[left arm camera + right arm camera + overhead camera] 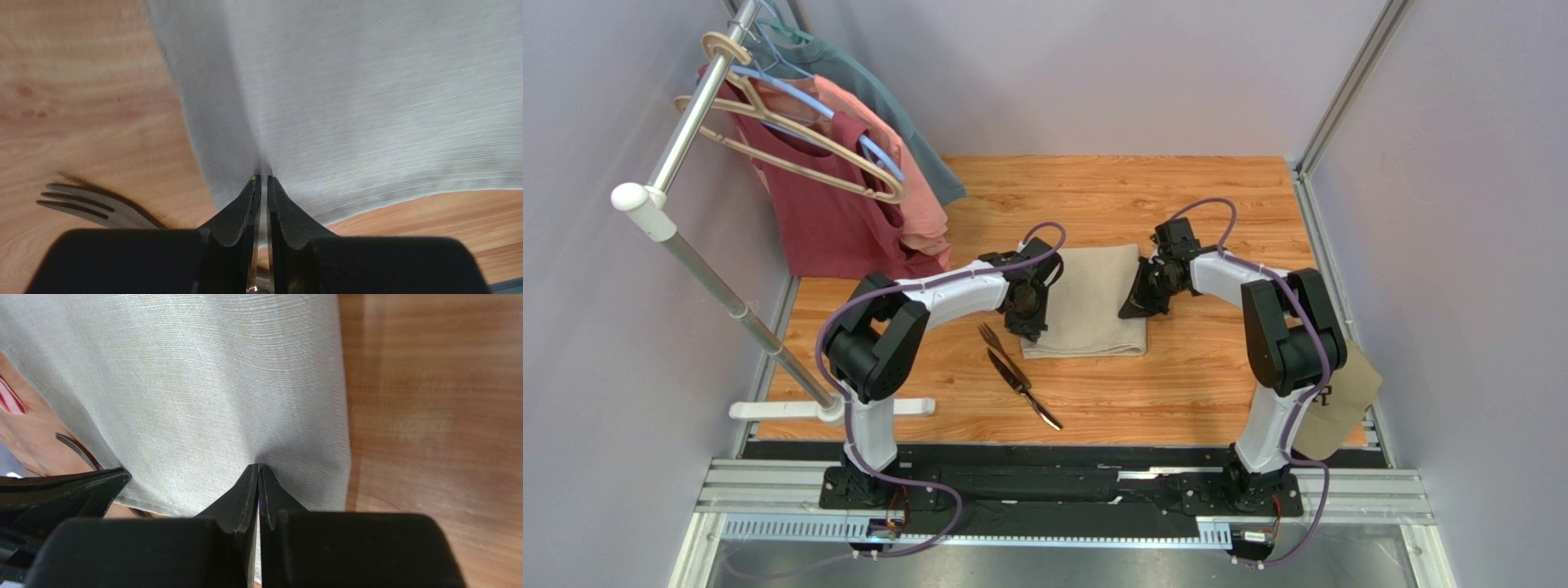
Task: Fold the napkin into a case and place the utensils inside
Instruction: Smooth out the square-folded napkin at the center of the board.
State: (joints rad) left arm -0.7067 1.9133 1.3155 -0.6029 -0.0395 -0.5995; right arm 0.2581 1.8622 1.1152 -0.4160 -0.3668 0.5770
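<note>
Near edge first: knife (1032,398), slim dark metal, lies flat on the wood-grain table (1210,380) with one end pointing near-right. The tan cap (1345,398) sits at the table's right edge, partly behind the right arm's elbow.

Fork (993,341) (80,205) is just past the knife. Same dark metal, thin tines pointing far-left, handle meeting the knife near its middle. A strip of bare wood separates the tines from the cloth.

Napkin (1090,300) (368,92) (184,386) is mid-table between the two arms. It's a beige, fine-ribbed weave, roughly rectangular and mostly flat.

Your left gripper (1026,321) (263,180) is on the napkin's left edge, toward its near corner. The black tapered fingers (236,214) are almost together with a thin sliver of cloth between them, so it's pinching the napkin. The cloth rises to the tips in a shaded ridge.

Your right gripper (1136,306) (258,468) is on the napkin's right edge. Its wedge-shaped fingers (242,499) are pressed tight on the cloth, which puckers at the tips.

Far left: dark red, salmon and teal shirts (842,208) hang on tan and pale-blue hangers (805,147) from a round metal rack (695,110).
</note>
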